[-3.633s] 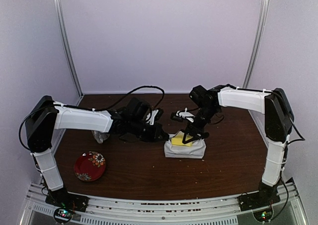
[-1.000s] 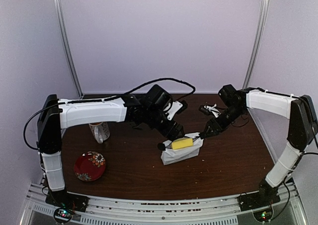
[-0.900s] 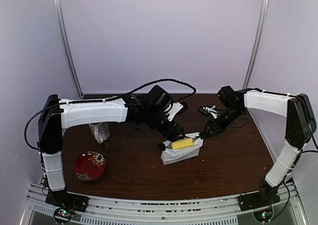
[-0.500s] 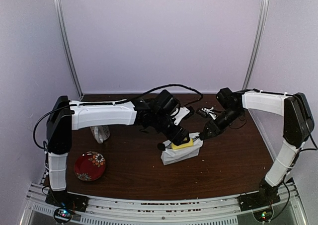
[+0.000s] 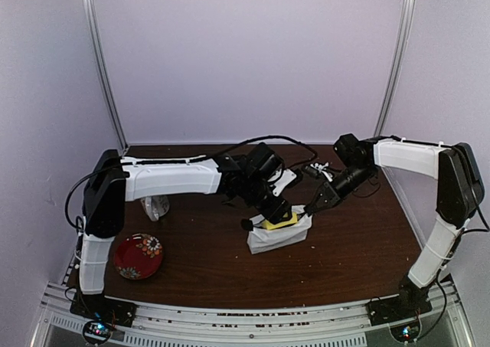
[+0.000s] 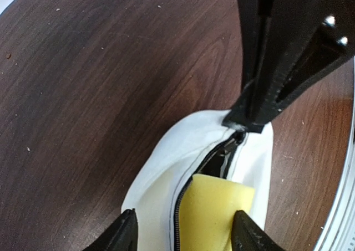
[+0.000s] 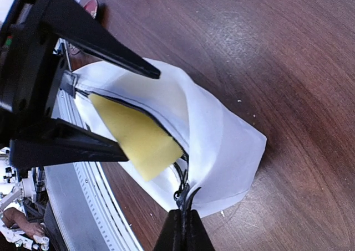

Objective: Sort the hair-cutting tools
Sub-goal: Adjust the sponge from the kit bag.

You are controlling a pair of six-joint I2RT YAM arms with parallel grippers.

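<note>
A white pouch (image 5: 277, 238) (image 6: 166, 168) (image 7: 222, 134) lies mid-table, its black zipper partly open. A yellow sponge block (image 5: 281, 220) (image 6: 216, 209) (image 7: 138, 134) sticks out of the opening. My left gripper (image 5: 276, 213) (image 6: 186, 234) is open and straddles the sponge; one fingertip (image 6: 247, 231) touches its edge, the other sits over the pouch cloth. My right gripper (image 5: 310, 207) (image 7: 186, 212) is shut on the zipper pull at the pouch's right end. Dark shapes show inside the opening (image 6: 226, 158); I cannot tell what they are. No hair-cutting tools show plainly.
A red patterned plate (image 5: 138, 256) lies near the front left, with a glass cup (image 5: 155, 204) behind it. A small dark-and-white cluster (image 5: 320, 168) at the back is part of the right arm. A metal rail (image 5: 253, 324) runs along the near table edge.
The left gripper has moved right to the sponge, and its jaws have widened. The right gripper has shut on the zipper pull at the pouch's right end.
</note>
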